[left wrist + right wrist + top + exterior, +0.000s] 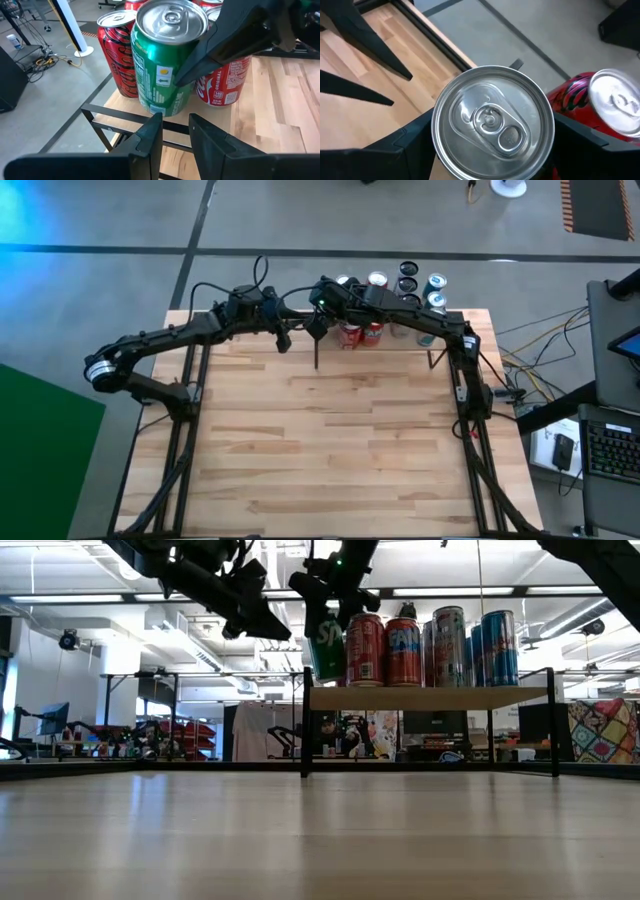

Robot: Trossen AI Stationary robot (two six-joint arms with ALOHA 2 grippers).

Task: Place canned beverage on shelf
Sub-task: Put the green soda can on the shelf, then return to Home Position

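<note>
A green can (165, 65) hangs tilted over the shelf's (430, 697) left end beside red cans (383, 650), pinched by my right gripper (492, 125). I'd level it before lowering — left gripper (175, 132), nearly shut and empty, waits nearby.

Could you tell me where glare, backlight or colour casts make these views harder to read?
High view: a blue glow washes the floor in the upper left corner. Low view: bright ceiling lights behind leave both arms as dark silhouettes, though the green can and shelf read clearly. Right wrist view: the can's silver lid shows soft reflections, no harsh glare.
</note>
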